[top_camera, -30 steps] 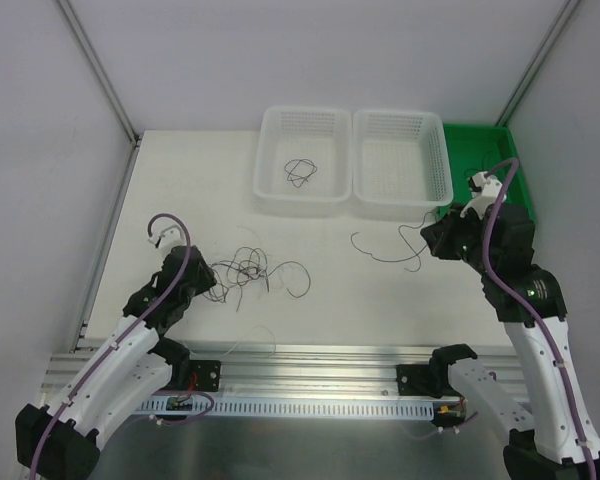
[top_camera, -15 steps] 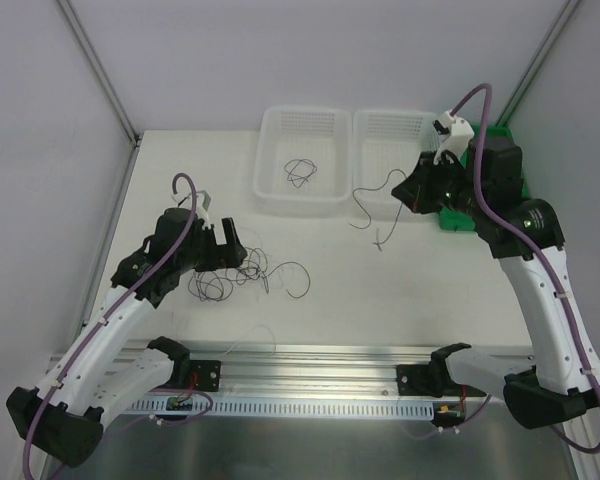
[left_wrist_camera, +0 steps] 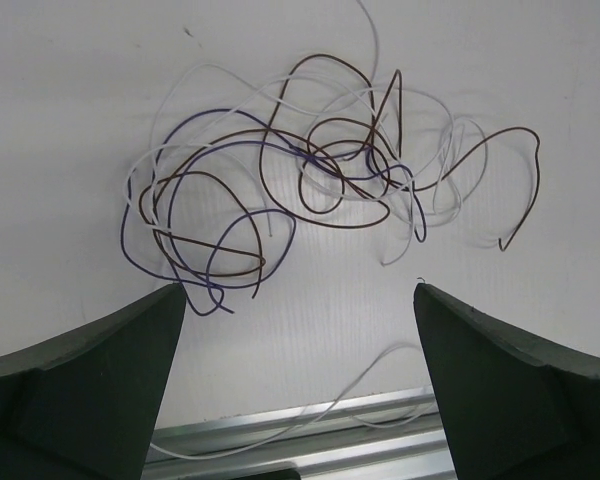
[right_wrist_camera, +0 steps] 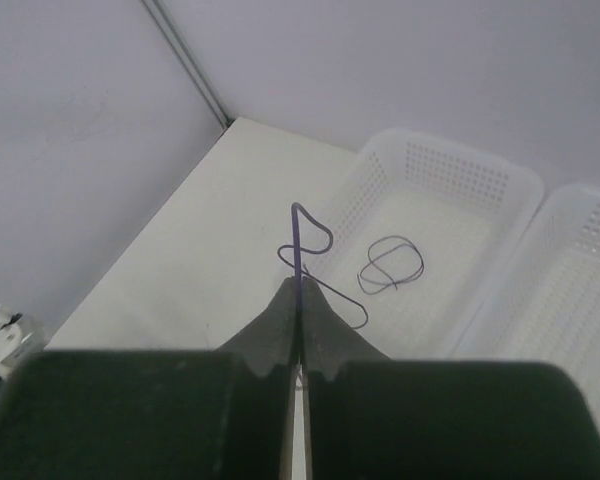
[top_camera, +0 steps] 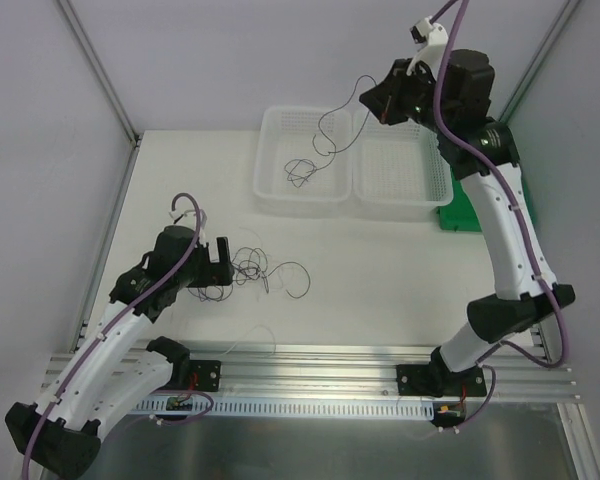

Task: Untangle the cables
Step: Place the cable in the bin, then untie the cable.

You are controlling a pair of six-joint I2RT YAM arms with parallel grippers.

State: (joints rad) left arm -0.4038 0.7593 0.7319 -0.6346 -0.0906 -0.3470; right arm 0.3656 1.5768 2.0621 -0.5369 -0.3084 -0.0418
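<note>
A tangle of thin brown, purple and white cables [top_camera: 248, 270] lies on the white table, left of centre. My left gripper [top_camera: 220, 258] hovers at its left side, open and empty. In the left wrist view the tangle [left_wrist_camera: 320, 185] sits just beyond the spread fingers of the left gripper [left_wrist_camera: 300, 290]. My right gripper [top_camera: 372, 100] is raised high above the baskets, shut on a single dark cable [top_camera: 320, 128] that dangles in curls below it. The right wrist view shows the right gripper [right_wrist_camera: 300, 285] pinching that strand [right_wrist_camera: 297, 245]. Another looped cable [top_camera: 300, 172] lies in the left basket.
Two white mesh baskets [top_camera: 270, 195] [top_camera: 400, 208] stand side by side at the back, with a green bin [top_camera: 470, 218] to their right. A loose white wire [left_wrist_camera: 380, 365] trails over the aluminium rail [top_camera: 310, 365] at the near edge.
My left gripper opened and let go of the tangle, shifting slightly. The right arm lifted its single cable from the table, up and back, to high over the baskets.
</note>
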